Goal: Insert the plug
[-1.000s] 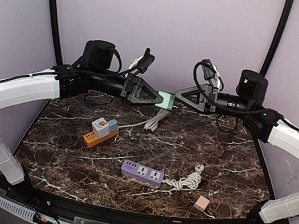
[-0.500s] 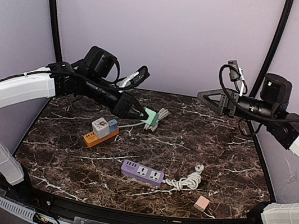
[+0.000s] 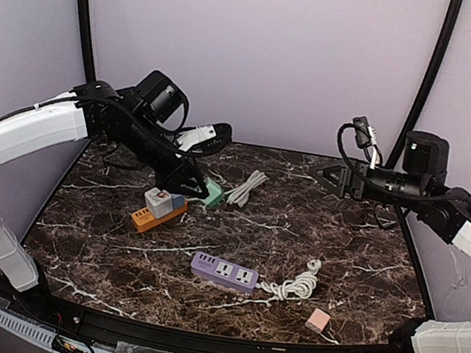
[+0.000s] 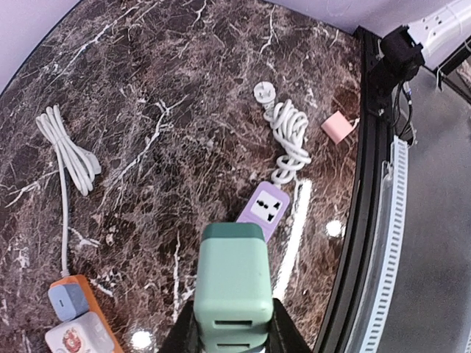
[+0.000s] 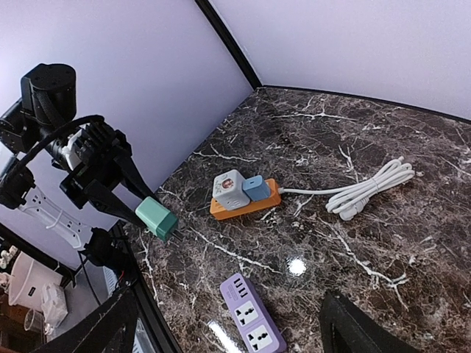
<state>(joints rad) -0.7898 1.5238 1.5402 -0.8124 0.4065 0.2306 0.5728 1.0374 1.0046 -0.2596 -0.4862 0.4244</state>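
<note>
The green plug (image 3: 211,193) is being gripped by the clenched left hand (image 3: 202,188) and is being held above the table (image 3: 339,256), apparently clear of its surface. The orange power strip (image 3: 158,214) is being seen just below that hand and slightly nearer the arm bases. The purple power strip (image 3: 223,271) is positioned farther below it, toward the near edge. The right hand (image 3: 323,172) is being held released, with nothing between its fingers, well apart from the plug.

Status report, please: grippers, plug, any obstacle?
Left gripper shut on green plug, off the table. Right gripper open, empty. Purple power strip sockets uncovered, nothing in the way.
</note>
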